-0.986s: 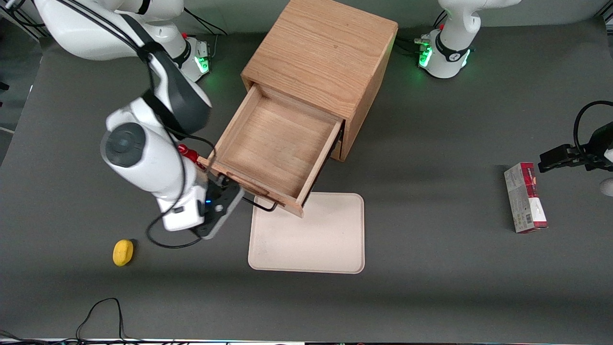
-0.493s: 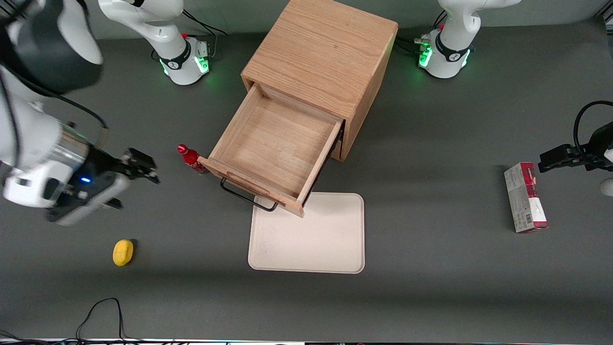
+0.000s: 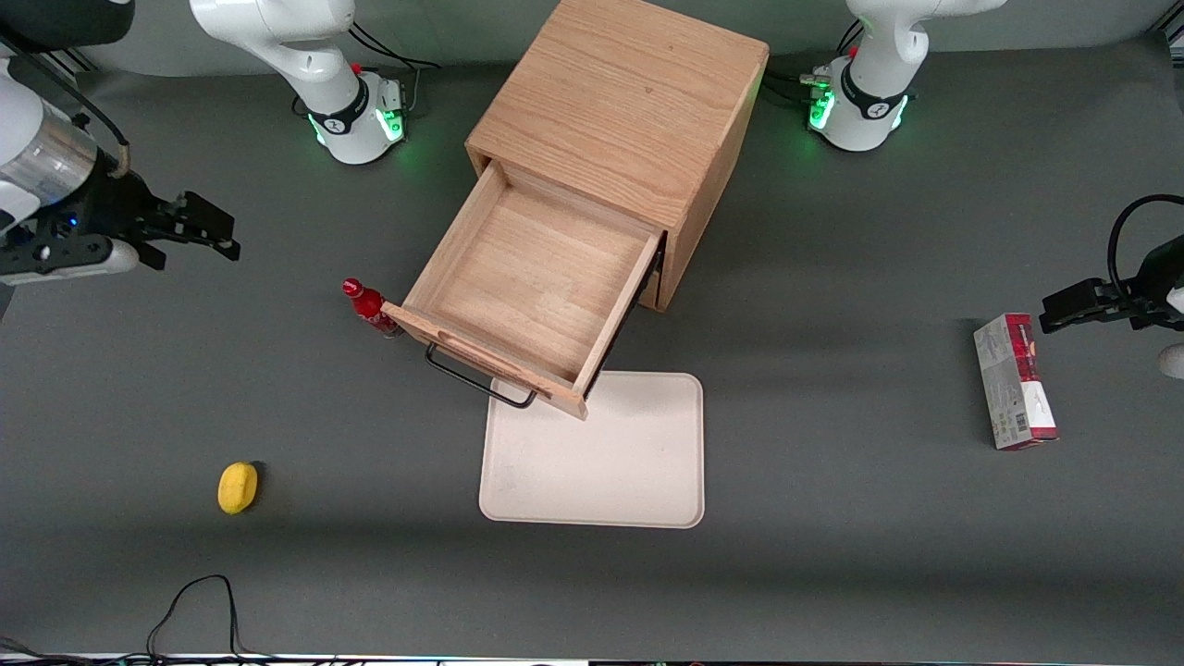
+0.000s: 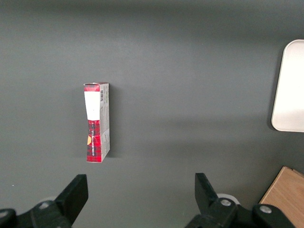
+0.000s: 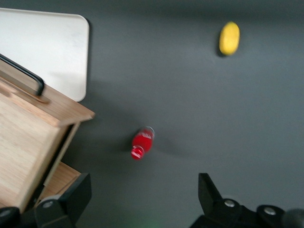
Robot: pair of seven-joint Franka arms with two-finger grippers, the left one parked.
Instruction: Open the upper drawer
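The upper drawer [image 3: 536, 277] of the light oak cabinet [image 3: 618, 102] stands pulled far out, empty inside, its black wire handle [image 3: 476, 377] free over the cream tray's edge. It also shows in the right wrist view [image 5: 28, 142] with its handle [image 5: 26, 76]. My right gripper [image 3: 199, 231] is open and empty, raised above the table well away from the drawer, toward the working arm's end. In the right wrist view the gripper [image 5: 142, 199] has its fingers [image 5: 71, 197] wide apart above the bare mat.
A small red bottle [image 3: 368, 305] stands beside the drawer's front corner. A yellow lemon-like object [image 3: 238, 487] lies nearer the front camera. A cream tray [image 3: 597, 453] lies in front of the drawer. A red and white box [image 3: 1015, 381] lies toward the parked arm's end.
My right gripper has left the drawer handle and swung away and up toward the working arm's end of the table. The drawer has stayed pulled out.
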